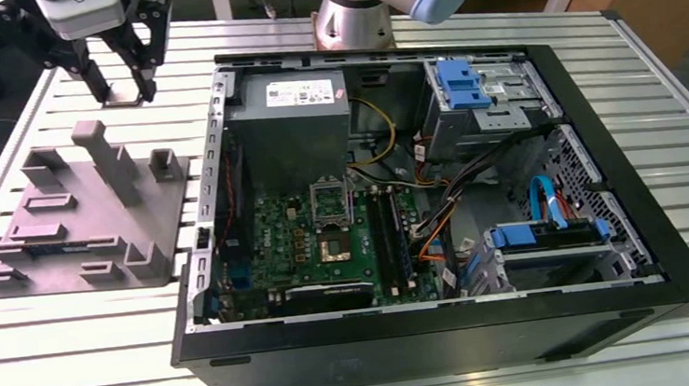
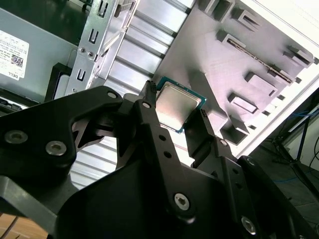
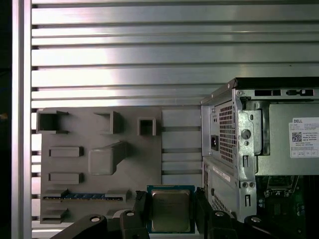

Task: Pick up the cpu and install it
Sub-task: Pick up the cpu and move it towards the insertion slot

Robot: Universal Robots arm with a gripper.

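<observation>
My gripper (image 1: 121,89) pinched the cpu (image 3: 170,210) tight between its fingers. In the exterior view, the socket (image 1: 334,246) inside the case (image 1: 649,251) lay at about five o'clock from it, I think.

The open black metal computer case (image 1: 458,342) lies on the slatted silver metal table (image 1: 74,385), at the exterior view's right. The grey moulded plastic fixture plate (image 1: 73,226) sits just beside it, at the exterior view's left. Inside the case, the green motherboard (image 1: 276,232) lies before the grey metal power supply box (image 1: 289,123). Behind the plate, the black two-finger gripper (image 1: 123,92) hangs above the table, with the small flat silvery square cpu (image 2: 177,107) between its fingers.
</observation>
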